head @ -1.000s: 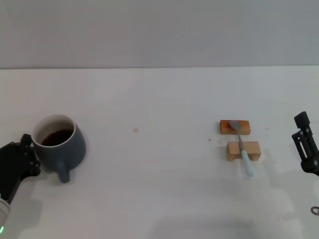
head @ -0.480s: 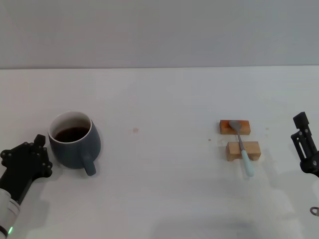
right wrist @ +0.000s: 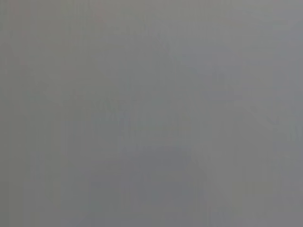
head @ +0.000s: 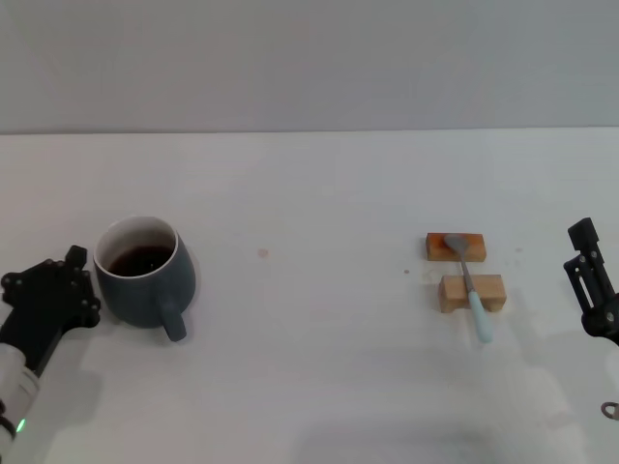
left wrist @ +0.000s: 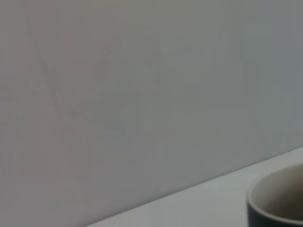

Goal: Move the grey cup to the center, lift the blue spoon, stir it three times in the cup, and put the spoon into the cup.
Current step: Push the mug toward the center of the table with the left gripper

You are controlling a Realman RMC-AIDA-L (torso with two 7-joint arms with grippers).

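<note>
The grey cup (head: 145,272) (dark liquid inside) has slid rightward from the tabletop's (head: 309,387) left edge, yet sits well short of centre; the left tool (head: 53,295), touching its side, must push farther, its jaws shut; open room lies ahead; the blue spoon (head: 468,284) bridges two wooden blocks (head: 464,271); the right tool (head: 592,285) waits, spread unclear.

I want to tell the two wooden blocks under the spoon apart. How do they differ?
The far block is a darker reddish orange, while the near block is pale tan wood. The far block holds the spoon by its metal bowl; the near block carries the neck where the light-blue handle starts. The handle sticks out past the near block only. Both are small, lie flat on the table, and run crosswise to the spoon.
</note>
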